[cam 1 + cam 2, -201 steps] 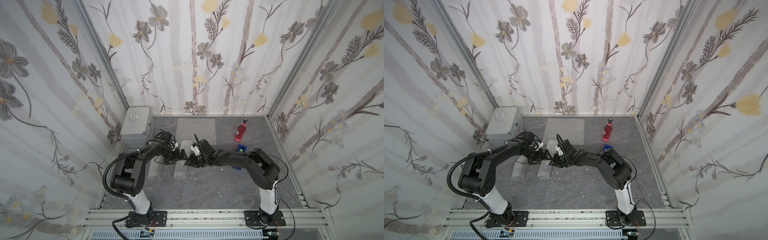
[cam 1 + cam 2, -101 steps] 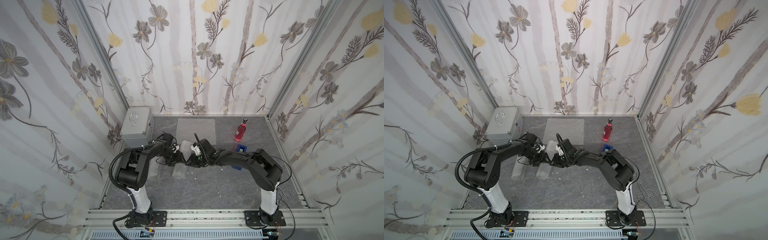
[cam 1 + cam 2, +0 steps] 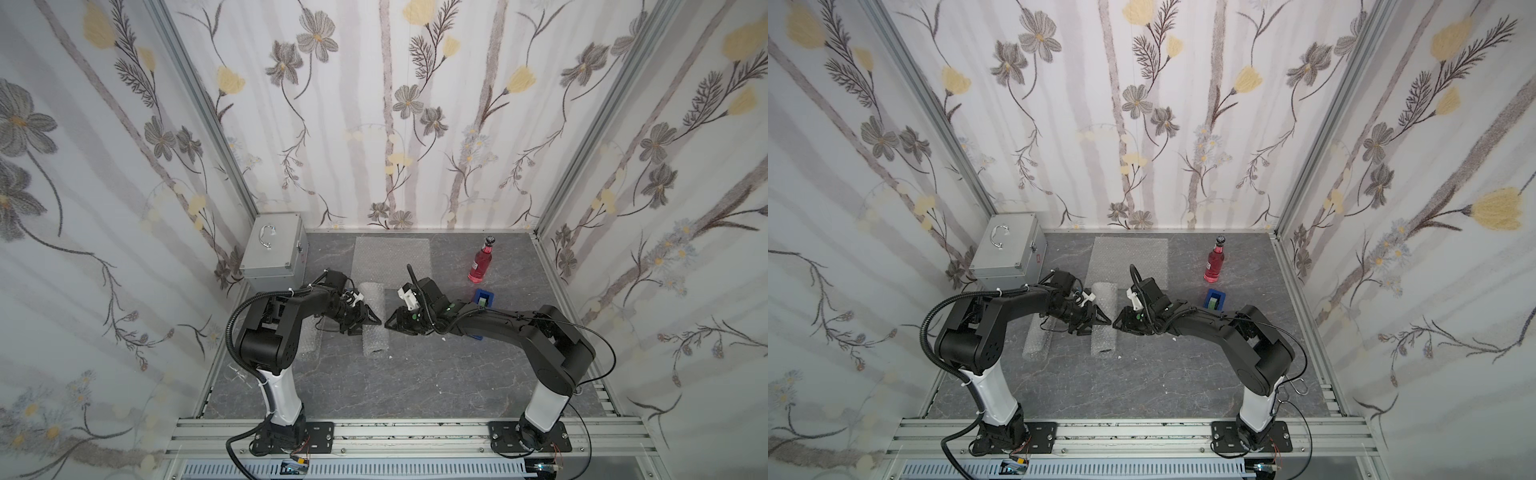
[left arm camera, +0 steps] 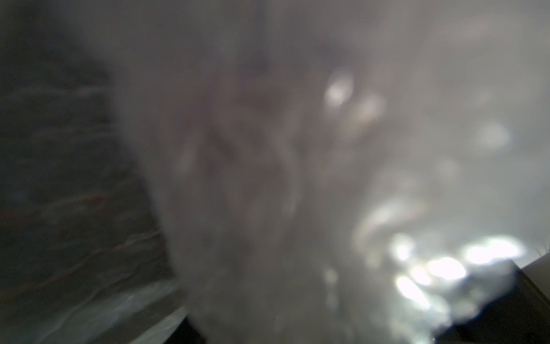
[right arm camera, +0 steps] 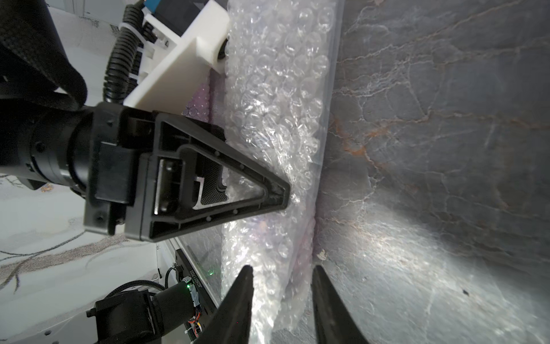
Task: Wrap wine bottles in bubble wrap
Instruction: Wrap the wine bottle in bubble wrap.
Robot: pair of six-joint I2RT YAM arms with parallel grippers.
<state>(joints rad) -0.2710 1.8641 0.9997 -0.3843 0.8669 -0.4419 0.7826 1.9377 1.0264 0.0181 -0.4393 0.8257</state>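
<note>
Bubble-wrap roll [image 3: 374,296] lies lengthwise at the middle of the table [image 3: 415,374], between the two tools.

Both arms reach low and forward with forearms turned inward, tips nearly meeting over the roll.

Left tool [image 3: 366,323]: in the right wrist view one triangular finger [image 5: 226,184] bears its tip on the roll. The other finger is hidden behind it, so though the tool is half open, I cannot tell whether it grips.

Right tool [image 5: 282,297]: partly open, fingers [image 5: 238,303] straddling the roll's loose edge. The wrap there is not visibly squeezed.

Left wrist view: mostly blurred wrap against the lens, with the grey table top at the left.

Only the top views show a second roll [image 3: 309,343] beside the left arm, a flat sheet [image 3: 390,257] behind, and the red-pink bottle [image 3: 480,262] upright at back right.
</note>
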